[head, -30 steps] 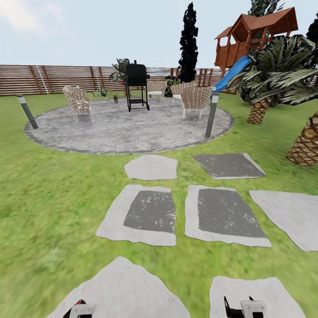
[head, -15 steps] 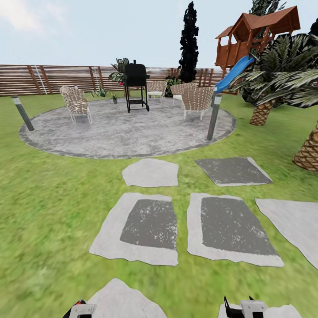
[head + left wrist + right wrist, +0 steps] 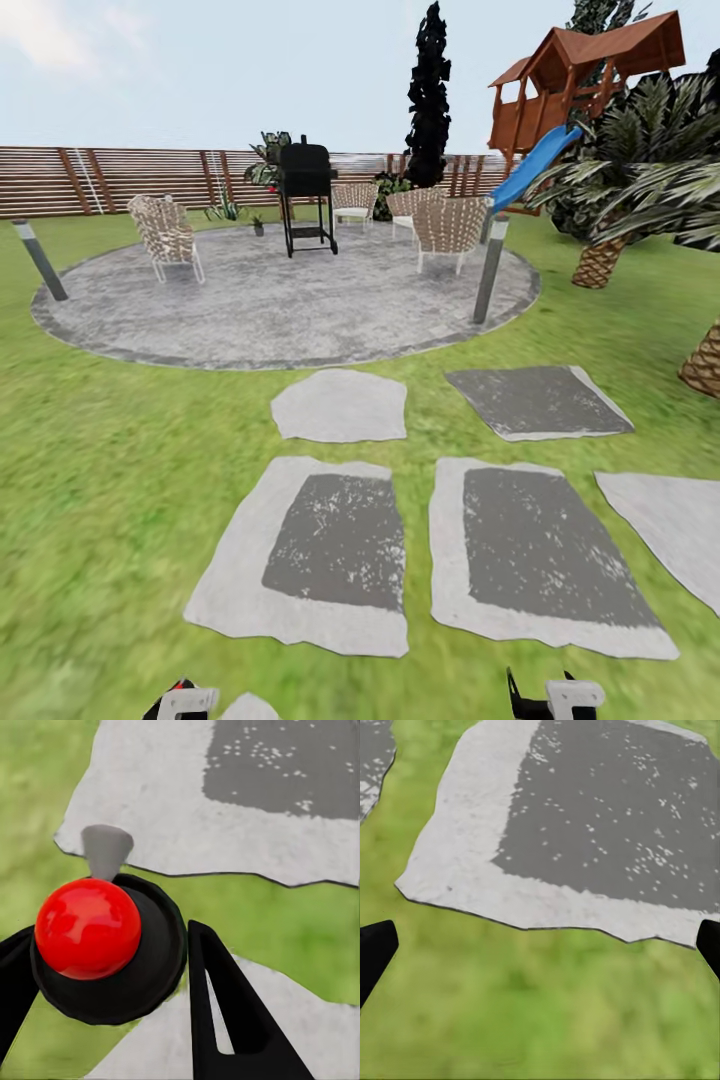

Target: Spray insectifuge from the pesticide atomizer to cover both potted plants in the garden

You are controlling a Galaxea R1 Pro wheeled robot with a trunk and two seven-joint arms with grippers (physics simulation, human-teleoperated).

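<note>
On the garden lawn [image 3: 90, 480], no readable writing anywhere; the right gripper [image 3: 540, 945] hangs spread over a stepping stone [image 3: 585, 825], left gripper [image 3: 180, 702] state unclear.

Left gripper [image 3: 112, 1020]: 2 black tapered fingers, glossy red ball on black disc; white wrist housings

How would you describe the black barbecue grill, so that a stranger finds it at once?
Look at the round grey paved patio before the brown slatted fence. At its far side stands the black barbecue grill on thin legs, dark and boxy among the pale woven chairs.
</note>
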